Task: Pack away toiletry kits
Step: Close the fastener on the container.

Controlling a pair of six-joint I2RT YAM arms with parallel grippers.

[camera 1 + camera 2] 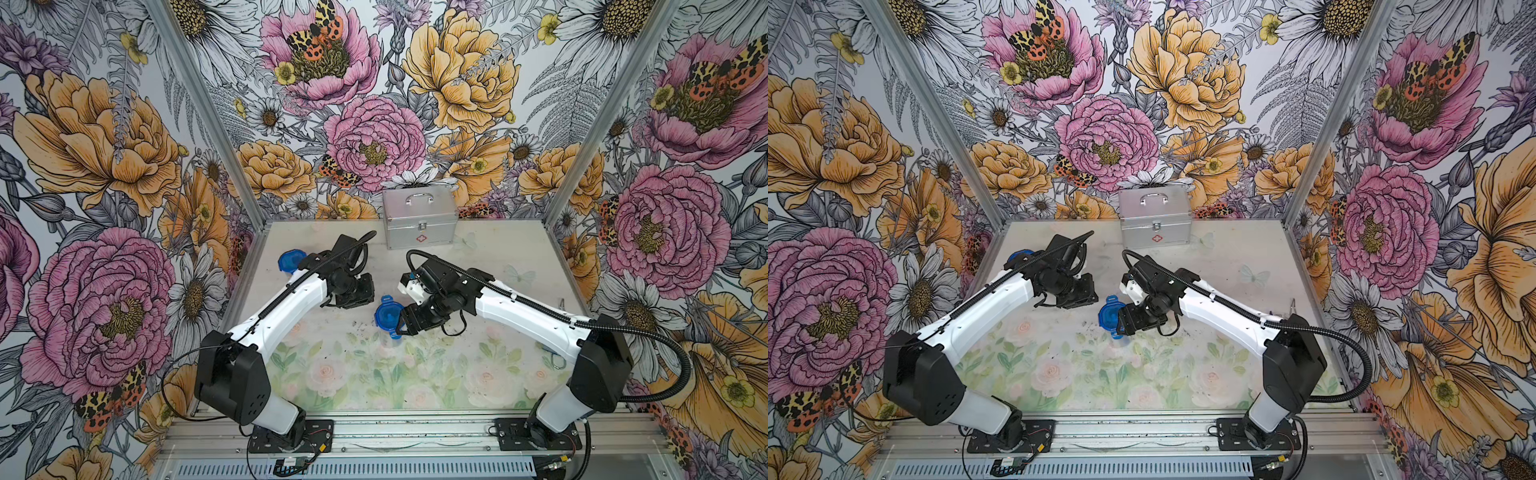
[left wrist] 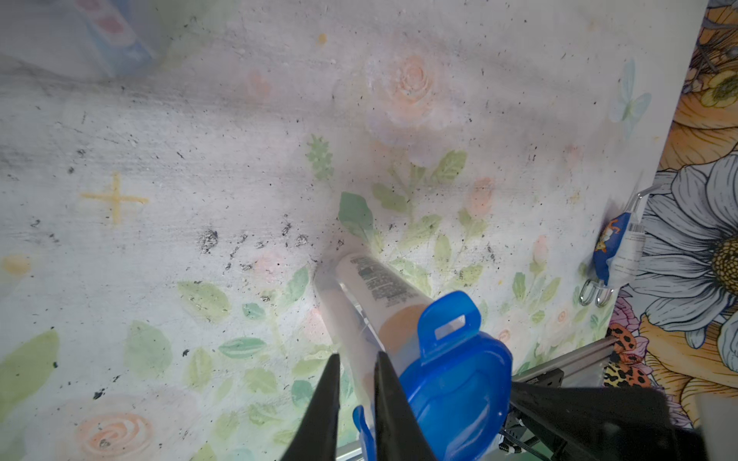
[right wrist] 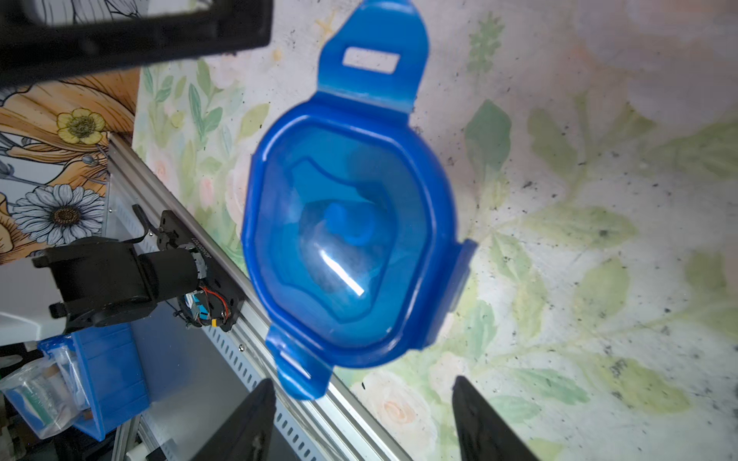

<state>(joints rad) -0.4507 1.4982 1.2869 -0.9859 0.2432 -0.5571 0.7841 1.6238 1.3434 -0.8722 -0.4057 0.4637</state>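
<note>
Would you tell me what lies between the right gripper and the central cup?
Nothing: the right wrist view shows the right gripper's open jaws at the lid.

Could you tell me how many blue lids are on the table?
2. One blue lid mid-table by the right gripper; another far left, half behind the left arm. More may be hidden.

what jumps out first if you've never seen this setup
The loud flower wallpaper covering all three walls hits first. Then the blue lid on a clear cup mid-table, with the left gripper and right gripper both close to it. Behind, a silver case with a red cross stands against the back wall.
</note>
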